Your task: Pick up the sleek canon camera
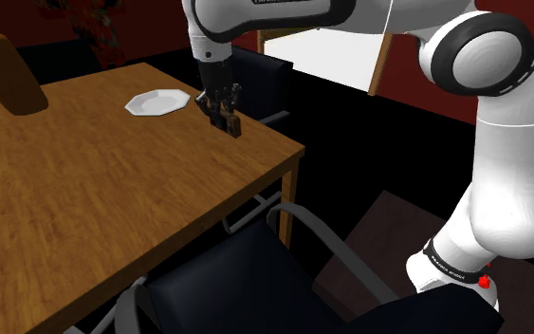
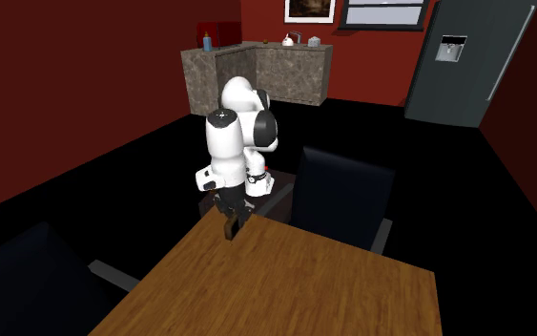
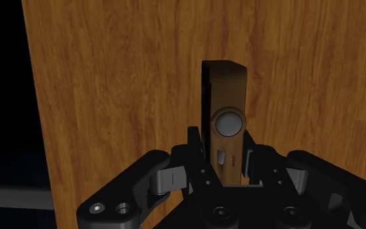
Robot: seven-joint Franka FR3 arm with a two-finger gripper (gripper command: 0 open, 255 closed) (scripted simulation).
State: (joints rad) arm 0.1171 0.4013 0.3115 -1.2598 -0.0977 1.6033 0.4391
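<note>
Brown slim camera [image 3: 225, 91] with a pale round lens on its face stands between the fingers of the black gripper [image 3: 223, 153]. In wrist view both fingers [image 3: 194, 146] press its narrow sides, so the pincer reads as clamped on the camera, low on the body. In shoulder view the camera is upper middle of frame, near the right edge of the wood table [image 1: 113, 180]. It is right of a white plate [image 1: 157, 102], near it but not touching. Can't tell if the base rests on the table or is just off it. In second exterior view the gripper sits centre frame at the table's far edge, with a black chair [image 2: 342, 191] to the right.

Handling, my call: small rigid shell, likely light. Smooth sides could slip or pivot in the pads. Lens is the fragile bit, so keep pads off it. Best hold is across the thin sides, centred so it won't tilt. Grasp looks made; lift comes next, straight up.
</note>
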